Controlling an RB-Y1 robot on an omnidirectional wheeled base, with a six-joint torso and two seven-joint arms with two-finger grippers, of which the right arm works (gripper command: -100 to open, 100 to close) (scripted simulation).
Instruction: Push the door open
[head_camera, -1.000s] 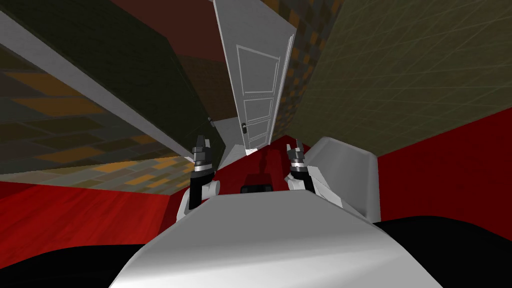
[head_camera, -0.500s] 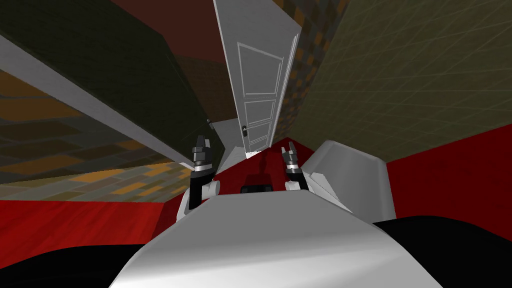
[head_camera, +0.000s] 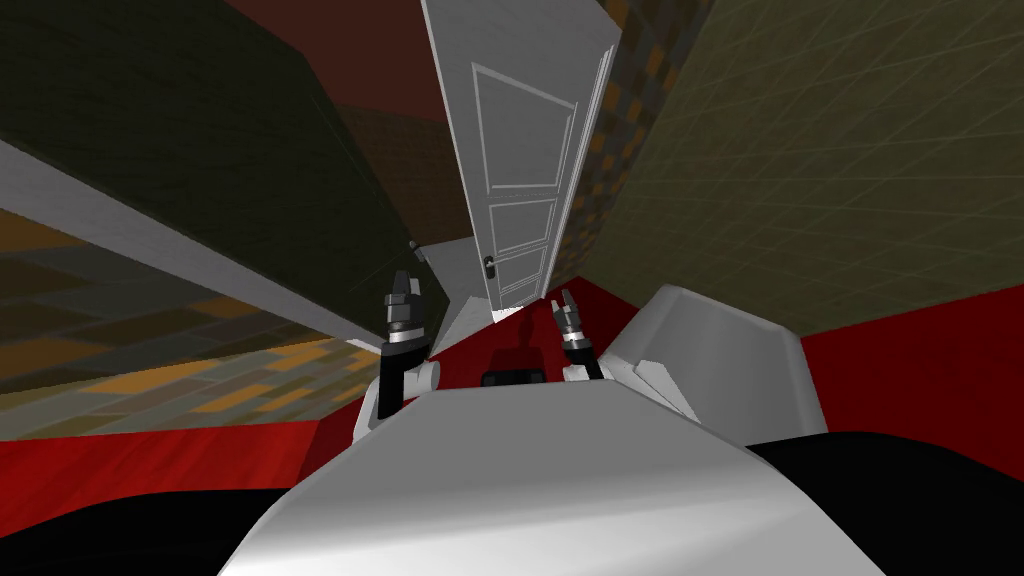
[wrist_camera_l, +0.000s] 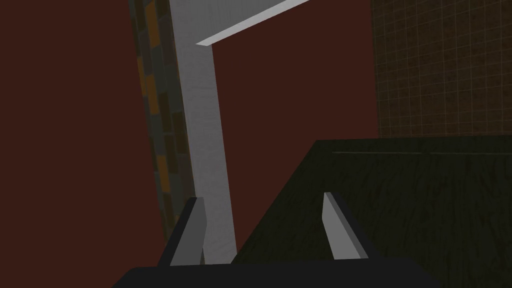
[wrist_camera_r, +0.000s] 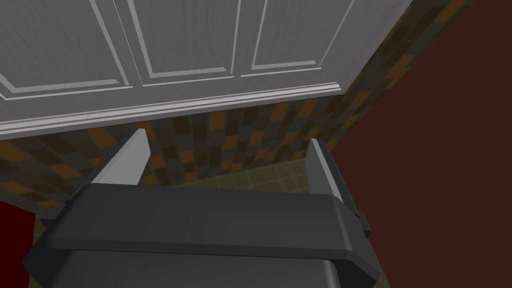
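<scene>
Left: dark panel (head_camera: 230, 150), grey-edged, close beside left gripper (head_camera: 402, 288); fingers wide apart, empty.
Centre: white panelled door (head_camera: 520, 140) straight ahead, dark handle (head_camera: 489, 266) by its left edge.
Right gripper (head_camera: 565, 303) short of the door; fingers wide, empty.
Right: white tub (head_camera: 720, 340), red floor (head_camera: 900, 370).

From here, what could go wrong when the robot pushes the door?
1. The open right gripper points at the tiled wall beside the edge of the door; a push may miss it.
2. The grey tub-like block lies close beside the right arm; the elbow may bump it.
3. The left gripper, also open, hangs near the dark cabinet.
</scene>
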